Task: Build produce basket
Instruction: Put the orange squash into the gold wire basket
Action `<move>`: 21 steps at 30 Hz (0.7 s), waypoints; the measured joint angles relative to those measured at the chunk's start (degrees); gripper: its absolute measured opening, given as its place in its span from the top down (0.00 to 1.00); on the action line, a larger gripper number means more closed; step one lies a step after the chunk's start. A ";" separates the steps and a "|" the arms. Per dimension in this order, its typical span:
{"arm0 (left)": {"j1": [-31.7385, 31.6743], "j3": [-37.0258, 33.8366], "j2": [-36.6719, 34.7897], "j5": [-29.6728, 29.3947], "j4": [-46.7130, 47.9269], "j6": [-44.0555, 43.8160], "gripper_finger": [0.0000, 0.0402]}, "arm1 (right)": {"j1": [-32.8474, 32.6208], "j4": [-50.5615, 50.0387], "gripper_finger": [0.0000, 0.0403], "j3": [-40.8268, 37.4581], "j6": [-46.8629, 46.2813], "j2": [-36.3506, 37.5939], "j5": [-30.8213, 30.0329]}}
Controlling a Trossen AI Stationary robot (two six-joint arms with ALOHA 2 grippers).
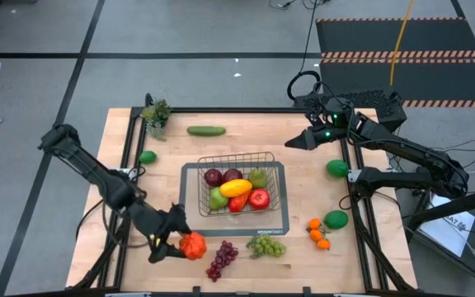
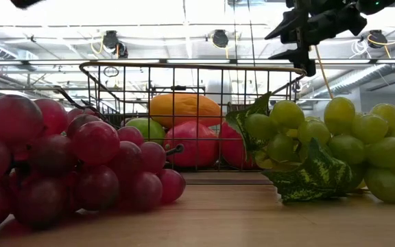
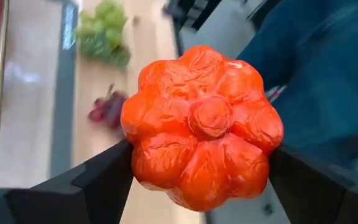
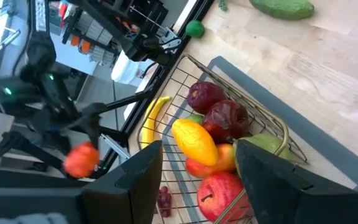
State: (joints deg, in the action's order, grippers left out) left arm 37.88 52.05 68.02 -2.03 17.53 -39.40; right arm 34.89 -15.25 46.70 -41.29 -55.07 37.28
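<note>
My left gripper (image 1: 176, 242) is near the table's near-left corner, shut on an orange-red lobed fruit (image 3: 201, 124). The wire basket (image 1: 272, 157) stands mid-table on its dark grey base (image 1: 234, 224). It holds dark red apples, a green pear, a yellow fruit (image 1: 236, 187) and a red apple (image 4: 219, 194). My right gripper (image 1: 291, 143) hovers open above the table beyond the basket's far-right corner, touching nothing. Purple grapes (image 1: 221, 260) and green grapes (image 1: 266, 245) lie on the wood near the near edge. My left gripper pinches the orange-red lobed fruit between its two fingers (image 3: 104, 180), one on each flank (image 3: 135, 155), with the fruit's dimpled end facing the wrist camera. The fingers come from the table's left. In the right wrist view the fruit (image 4: 81, 160) looks raised off the table.
A cucumber (image 1: 206, 130), a leafy sprig (image 1: 156, 115) and a small green ball (image 1: 147, 157) lie at the far left. Two green balls (image 1: 336, 168) (image 1: 335, 219) and small oranges (image 1: 318, 233) lie on the right. Black frame rails (image 1: 355, 206) edge the table.
</note>
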 joint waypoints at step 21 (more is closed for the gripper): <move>-12.28 10.75 -3.48 -15.41 -10.24 2.58 0.17 | 0.00 0.00 0.50 0.00 4.71 0.00 0.37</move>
State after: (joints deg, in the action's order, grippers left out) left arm 25.60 62.80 64.54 -17.44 7.28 -36.82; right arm 34.89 -15.25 46.70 -36.58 -55.07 37.65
